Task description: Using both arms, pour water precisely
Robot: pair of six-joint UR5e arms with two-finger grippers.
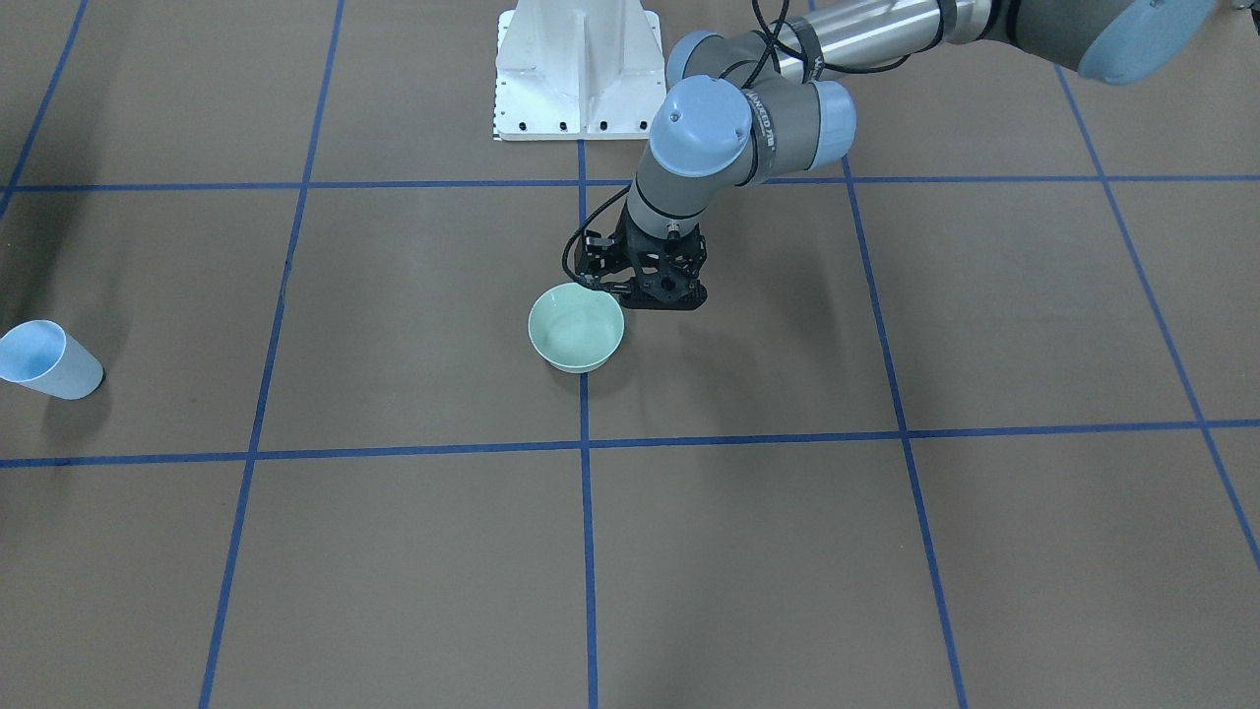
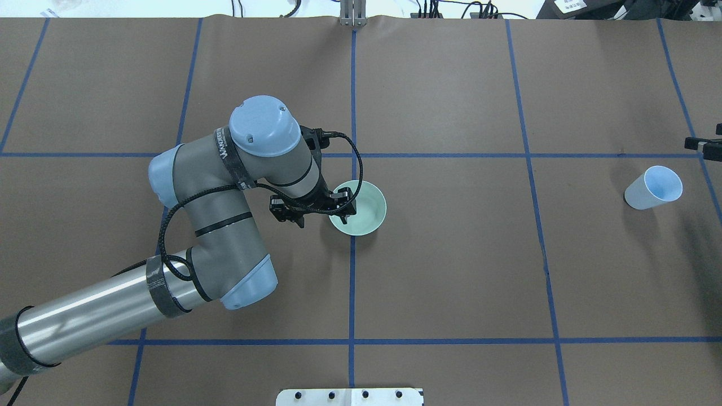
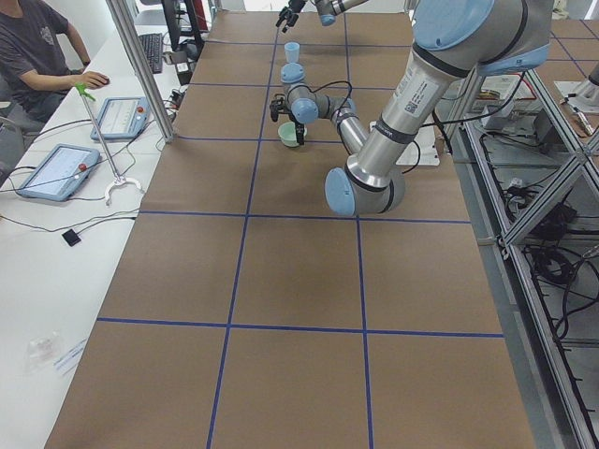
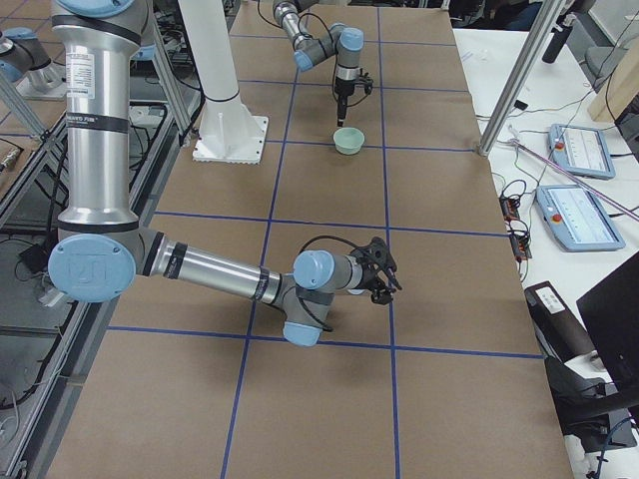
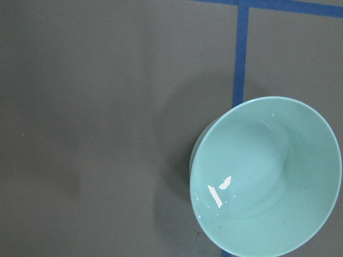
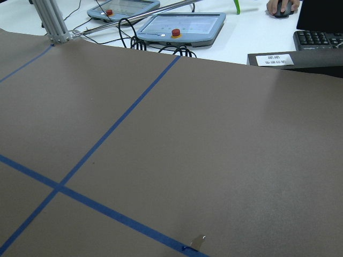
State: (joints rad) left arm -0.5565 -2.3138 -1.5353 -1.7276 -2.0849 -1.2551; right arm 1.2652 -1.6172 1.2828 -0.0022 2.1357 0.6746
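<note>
My left arm (image 2: 214, 225) reaches to the table's middle. Its gripper (image 2: 315, 213) points down with the jaws apart, low over the left rim of a mint-green bowl (image 2: 364, 210). It holds nothing. The bowl also shows in the front view (image 1: 576, 330) beside the gripper (image 1: 652, 298), and fills the lower right of the left wrist view (image 5: 265, 179); it looks empty. A light-blue cup (image 2: 653, 188) stands far right. My right gripper (image 4: 382, 271) hovers low over the table in the right side view. It is open.
The white pedestal (image 1: 579, 69) stands at the robot's side of the table. Blue tape lines (image 2: 352, 282) cross the brown table cover. Tablets and a keyboard (image 6: 179, 24) lie past the table's far edge, where a person sits (image 3: 37, 56).
</note>
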